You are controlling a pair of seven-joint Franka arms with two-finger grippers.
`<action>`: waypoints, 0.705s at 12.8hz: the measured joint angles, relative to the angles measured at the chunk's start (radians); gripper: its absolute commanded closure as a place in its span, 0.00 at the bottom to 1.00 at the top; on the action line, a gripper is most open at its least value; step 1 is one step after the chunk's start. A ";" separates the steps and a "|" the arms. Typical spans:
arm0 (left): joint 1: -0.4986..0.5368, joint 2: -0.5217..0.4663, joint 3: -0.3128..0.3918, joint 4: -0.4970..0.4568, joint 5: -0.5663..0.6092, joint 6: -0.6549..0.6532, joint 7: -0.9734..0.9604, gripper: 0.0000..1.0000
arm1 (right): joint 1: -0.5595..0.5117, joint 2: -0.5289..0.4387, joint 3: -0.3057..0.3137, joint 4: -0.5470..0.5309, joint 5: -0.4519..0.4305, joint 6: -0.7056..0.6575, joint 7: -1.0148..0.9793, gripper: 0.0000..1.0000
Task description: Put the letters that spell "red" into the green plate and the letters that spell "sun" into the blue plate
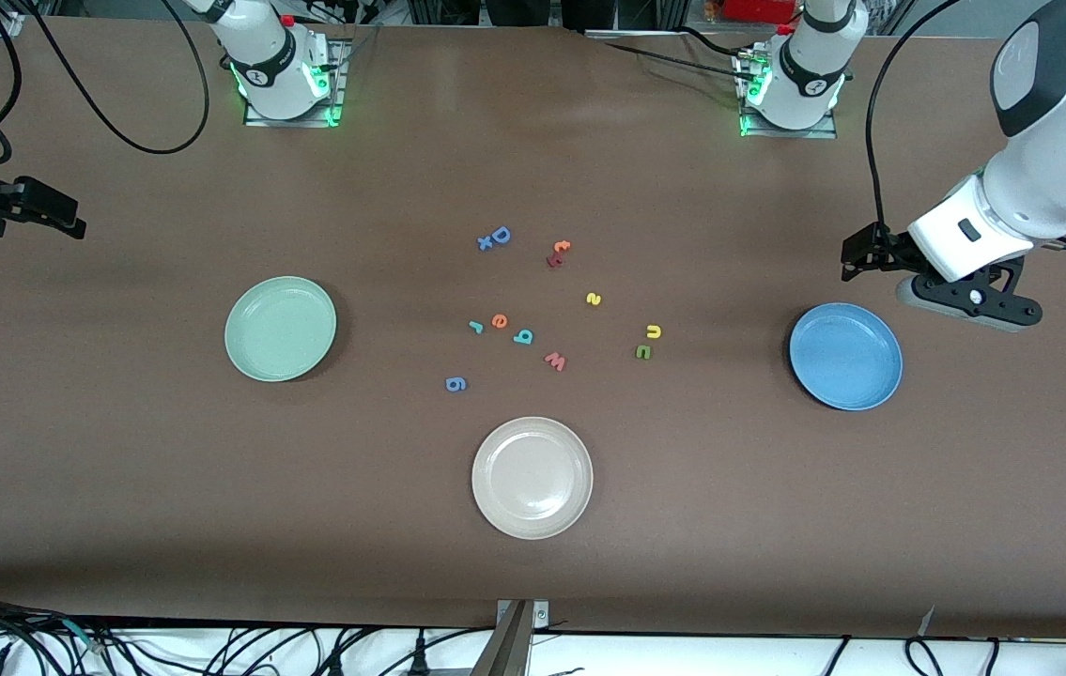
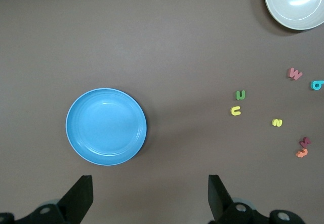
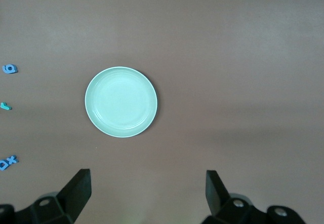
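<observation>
Letters [image 1: 523, 336] scattered mid-table between green plate [image 1: 241, 361] and blue plate [image 1: 819, 380]; nothing sorted yet. Left gripper [image 2: 149, 198] over table beside blue plate, right gripper [image 3: 147, 196] at green plate's end; both spread wide, empty, waiting.

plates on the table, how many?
3. Green plate toward the right arm's end, blue plate toward the left arm's end, beige-white plate between them, nearest the front camera. All empty; none seems hidden.

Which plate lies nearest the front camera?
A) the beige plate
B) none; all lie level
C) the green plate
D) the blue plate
A: the beige plate sits lowest in the front view, below the green plate and the blue plate, so it is nearest that camera.
</observation>
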 measured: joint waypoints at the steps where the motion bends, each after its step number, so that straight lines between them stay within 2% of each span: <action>1: 0.000 0.000 0.001 0.000 0.000 0.003 0.000 0.00 | 0.000 0.000 0.000 0.000 0.000 0.000 0.000 0.00; 9: 0.000 0.000 0.003 0.000 0.020 0.024 0.000 0.00 | 0.001 0.001 0.002 0.000 0.000 0.002 0.000 0.00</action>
